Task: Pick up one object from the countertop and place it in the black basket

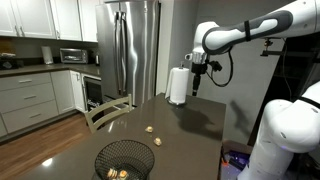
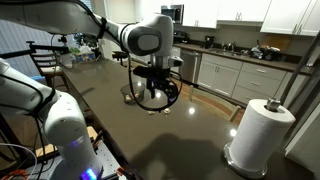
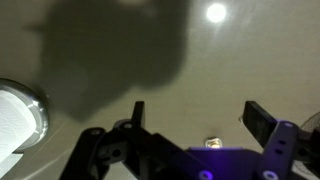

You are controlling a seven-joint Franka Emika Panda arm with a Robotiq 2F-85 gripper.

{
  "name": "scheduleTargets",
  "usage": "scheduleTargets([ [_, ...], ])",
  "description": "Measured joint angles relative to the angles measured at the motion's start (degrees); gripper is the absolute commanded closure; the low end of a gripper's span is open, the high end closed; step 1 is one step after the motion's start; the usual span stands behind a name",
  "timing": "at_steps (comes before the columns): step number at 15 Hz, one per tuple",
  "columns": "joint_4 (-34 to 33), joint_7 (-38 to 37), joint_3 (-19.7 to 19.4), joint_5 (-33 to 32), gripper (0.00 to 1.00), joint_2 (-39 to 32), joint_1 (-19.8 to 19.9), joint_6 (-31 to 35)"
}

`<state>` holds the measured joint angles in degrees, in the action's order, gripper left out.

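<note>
1. The tool [image 3: 197, 122] is spread. In the wrist view its two fingers [image 3: 137, 115] stand well apart, at lower centre and lower right of the frame. The dark, glossy surface [image 3: 120, 60] shows between them.
2. In an exterior view the tool [image 1: 196, 86] hangs above the surface at right of centre. It is just beside the white paper-towel roll [image 1: 178, 86] and grips nothing.
3. One tan object [image 3: 211, 143] lies on the surface low in the wrist view, between the lines of the two fingers. It is small and blurred, and it is apart from both fingers.
4. In an exterior view the same lump [image 1: 150, 129] and a second lump [image 1: 158, 141] lie near each other on the surface at frame centre. They sit between the roll and the black basket [image 1: 125, 160].
5. The black basket stands at bottom centre of that view, well apart from the tool. Several tan pieces [image 1: 118, 174] lie in its bottom.
6. A steel refrigerator [image 1: 135, 45] stands at upper centre, and a chair [image 1: 108, 112] is at the far edge of the surface.
</note>
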<state>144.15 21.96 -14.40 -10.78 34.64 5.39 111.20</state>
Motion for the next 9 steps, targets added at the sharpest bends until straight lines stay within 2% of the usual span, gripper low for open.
scheduleTargets([
  [4, -3.36, -0.01, 0.50, 1.79, 0.00, -3.52, -1.86, 2.14],
  [9, -8.05, -0.01, 1.52, 7.09, 0.00, -10.26, -4.90, 6.06],
])
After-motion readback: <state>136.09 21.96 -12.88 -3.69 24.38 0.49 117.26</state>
